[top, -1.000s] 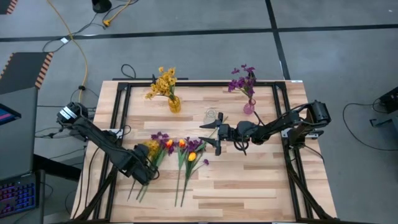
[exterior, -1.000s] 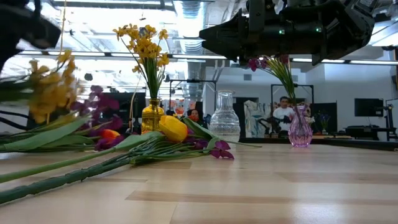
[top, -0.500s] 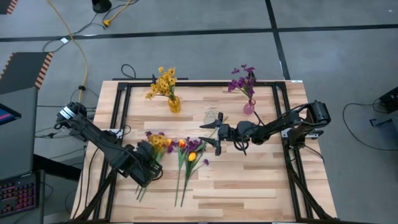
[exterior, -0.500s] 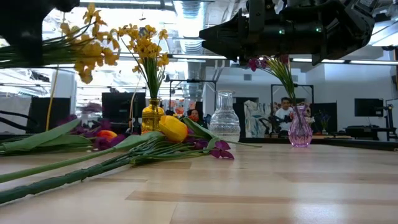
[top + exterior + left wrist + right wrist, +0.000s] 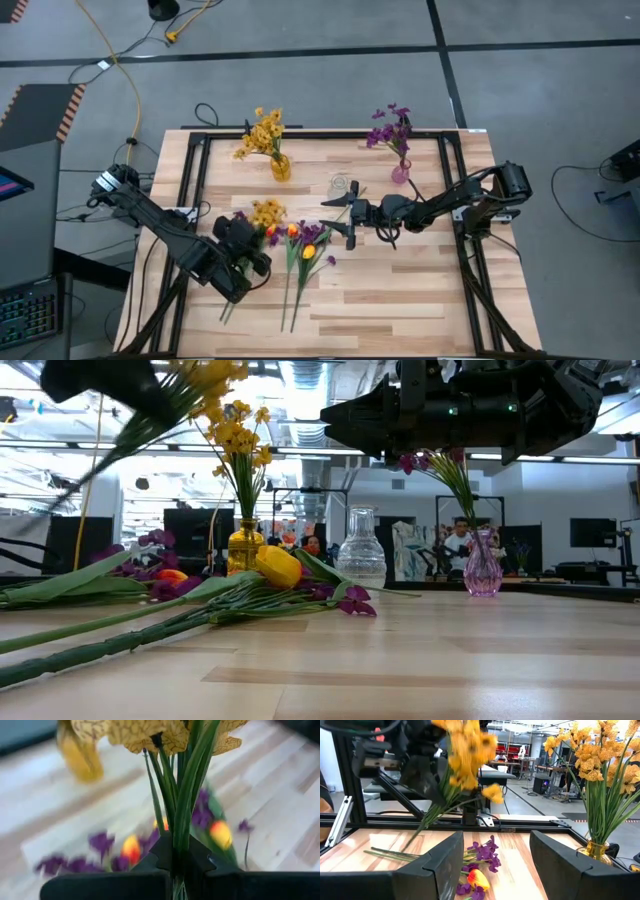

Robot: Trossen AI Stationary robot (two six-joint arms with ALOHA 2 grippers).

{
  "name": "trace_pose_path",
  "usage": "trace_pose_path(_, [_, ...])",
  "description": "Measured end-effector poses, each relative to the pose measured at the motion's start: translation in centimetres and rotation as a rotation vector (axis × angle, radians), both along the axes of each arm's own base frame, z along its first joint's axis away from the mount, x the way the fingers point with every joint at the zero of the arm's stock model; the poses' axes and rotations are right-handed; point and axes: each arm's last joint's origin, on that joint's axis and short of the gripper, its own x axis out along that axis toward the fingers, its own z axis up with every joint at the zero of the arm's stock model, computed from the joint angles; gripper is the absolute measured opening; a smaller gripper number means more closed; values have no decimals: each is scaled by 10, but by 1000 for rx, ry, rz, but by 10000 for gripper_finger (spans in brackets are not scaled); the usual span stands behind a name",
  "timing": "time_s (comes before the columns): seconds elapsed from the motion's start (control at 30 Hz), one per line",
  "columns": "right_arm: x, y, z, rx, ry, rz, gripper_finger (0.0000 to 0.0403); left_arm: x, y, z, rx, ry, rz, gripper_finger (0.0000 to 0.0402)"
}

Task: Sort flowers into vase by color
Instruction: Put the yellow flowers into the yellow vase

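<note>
Nearest, the left gripper [image 5: 243,247] fingers pinch a yellow flower stem [image 5: 181,795] high on its stalk, lifted off the counter [image 5: 400,300] at seven o'clock. It looks light, floppy and top-heavy. Loose flowers [image 5: 305,245] lie beside it; toward three o'clock the right gripper [image 5: 338,217] hovers, fingers wide.

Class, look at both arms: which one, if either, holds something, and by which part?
The left tool is shut on the green stems of a yellow flower cluster, lifted off the table. The right tool is open and holds nothing.
</note>
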Motion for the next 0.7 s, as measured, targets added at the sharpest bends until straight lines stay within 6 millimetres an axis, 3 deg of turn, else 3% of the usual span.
trace_pose_path(0.2, [0, 0, 0, 0, 0, 0, 255, 10, 1, 8, 231, -116, -24, 0])
trace_pose_path(0.43, [0, 0, 0, 0, 0, 0, 255, 9, 5, 19, 580, -305, 96, 0])
trace_pose_path(0.7, [0, 0, 0, 0, 0, 0, 255, 16, 20, 14, 652, -256, 146, 0])
